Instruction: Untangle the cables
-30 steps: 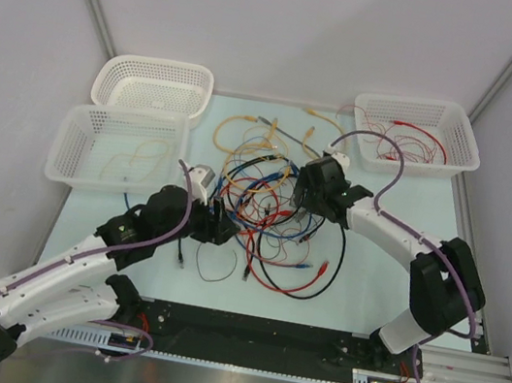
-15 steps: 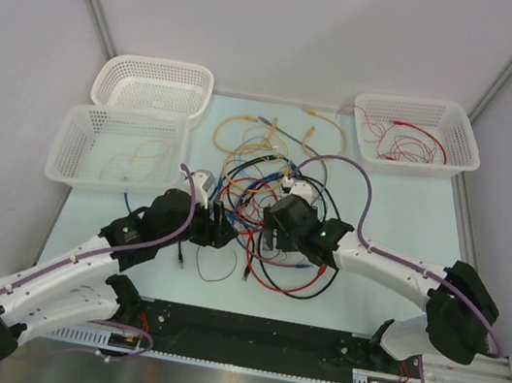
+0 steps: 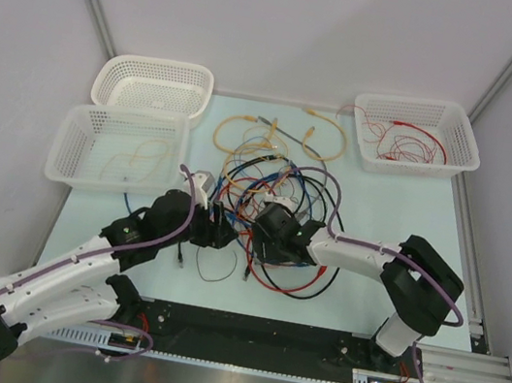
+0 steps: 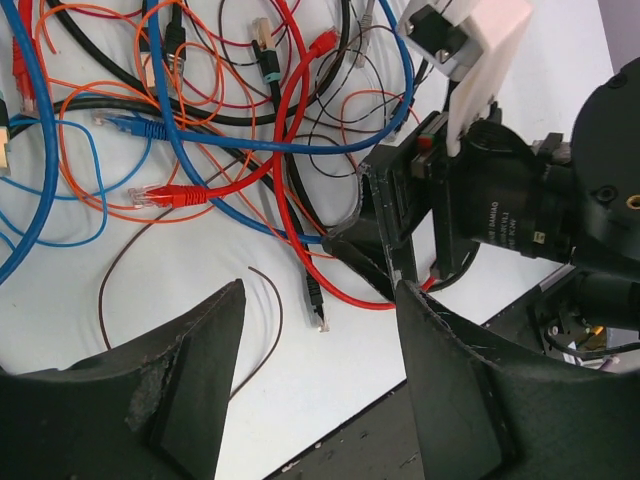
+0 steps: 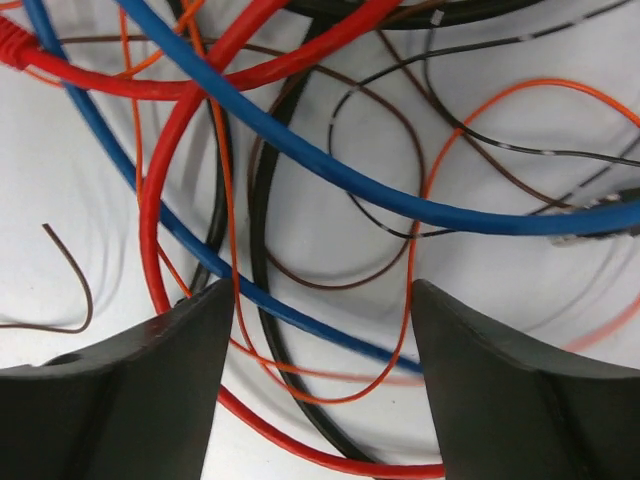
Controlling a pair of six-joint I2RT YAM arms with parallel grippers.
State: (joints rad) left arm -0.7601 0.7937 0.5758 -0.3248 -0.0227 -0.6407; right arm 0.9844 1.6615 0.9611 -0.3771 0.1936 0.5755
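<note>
Lying tangled, the cables [image 3: 255, 184] are flanked by two grippers. The left gripper [image 4: 320, 300] is held spread, nothing clamped; the right gripper [image 5: 322, 295] is likewise spread above them.

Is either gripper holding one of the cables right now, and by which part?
Nothing is held. The left gripper and the right gripper are both open over the cables. Wires lie below the gaps, but none is pinched.
</note>
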